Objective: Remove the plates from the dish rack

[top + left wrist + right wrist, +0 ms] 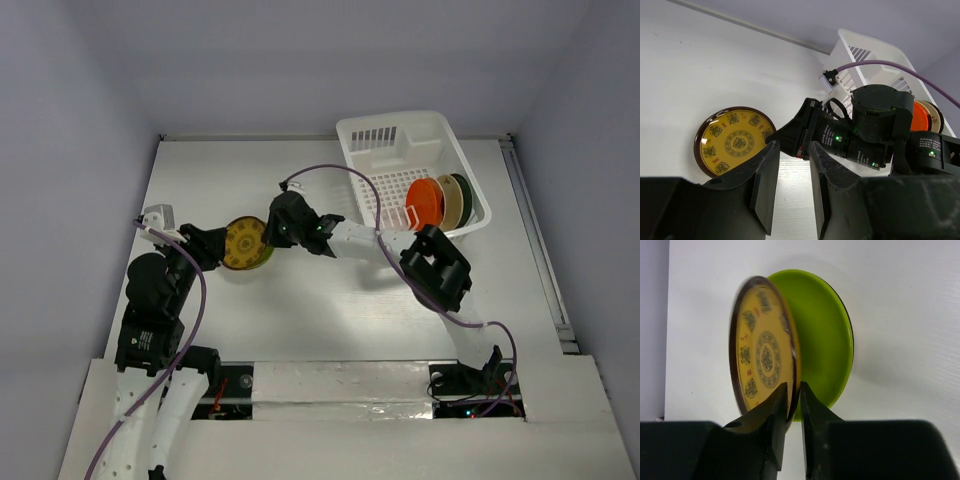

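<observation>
My right gripper (793, 387) is shut on the rim of the patterned yellow plate (762, 357) and holds it tilted on edge just above the lime green plate (825, 335), which lies flat on the table. In the top view this gripper (268, 235) and the yellow plate (245, 243) are left of the centre. My left gripper (790, 170) is open and empty, close beside the yellow plate (735, 140) and facing the right gripper. The white dish rack (372, 140) stands at the back right with the red-orange (425, 200), beige (447, 200) and dark green (461, 196) plates upright in it.
The right arm (435, 265) stretches across the table's middle from the near right. Its purple cable (350, 175) loops over the rack's left side. Grey walls enclose the table on three sides.
</observation>
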